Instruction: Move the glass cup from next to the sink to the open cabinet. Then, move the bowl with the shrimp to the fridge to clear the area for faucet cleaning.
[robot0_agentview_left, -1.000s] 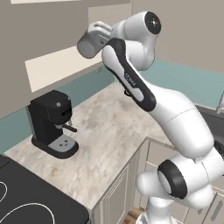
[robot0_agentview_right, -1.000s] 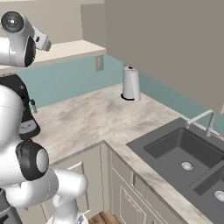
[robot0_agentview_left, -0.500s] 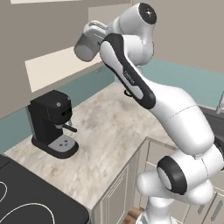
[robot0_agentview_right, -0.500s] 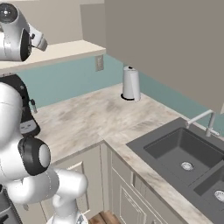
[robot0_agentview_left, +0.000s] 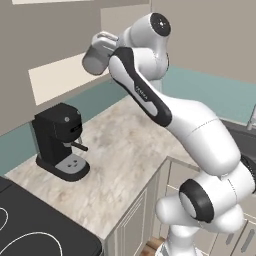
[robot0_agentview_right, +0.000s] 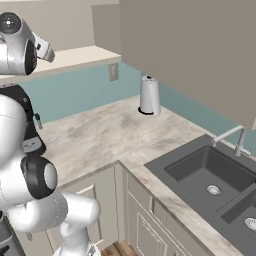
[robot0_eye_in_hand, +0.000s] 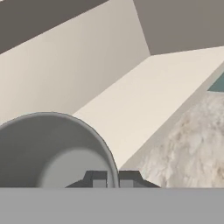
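High in front of the open cabinet (robot0_agentview_left: 65, 75), at about ten o'clock from the arm's elbow in the left base view, the gripper (robot0_agentview_left: 102, 45) holds the glass cup (robot0_agentview_left: 95, 59) in the air. The cup hangs below the hand, toward seven o'clock of it, above the counter (robot0_agentview_left: 125, 150) and clear of the coffee machine (robot0_agentview_left: 59, 141) that stands far beneath it. In the hand view the two finger tips (robot0_eye_in_hand: 99, 179) stand close together at six o'clock, pinched on the cup's rim: one tip lies inside the wall, the other outside, so the jaws are narrow and clamped on the thin wall of the cup (robot0_eye_in_hand: 52, 151). The cup's body spreads from the fingers toward nine o'clock. Its long axis runs along the line of the fingers, mouth toward the hand and base away; in the left base view it looks slightly tilted off upright. Beyond it the cabinet's cream shelf board (robot0_eye_in_hand: 153, 92) stretches toward one o'clock. In the right base view the sink (robot0_agentview_right: 210, 175) and the faucet (robot0_agentview_right: 235, 140) lie well apart from the arm, at four o'clock, with a paper towel roll (robot0_agentview_right: 150, 96) by the wall.
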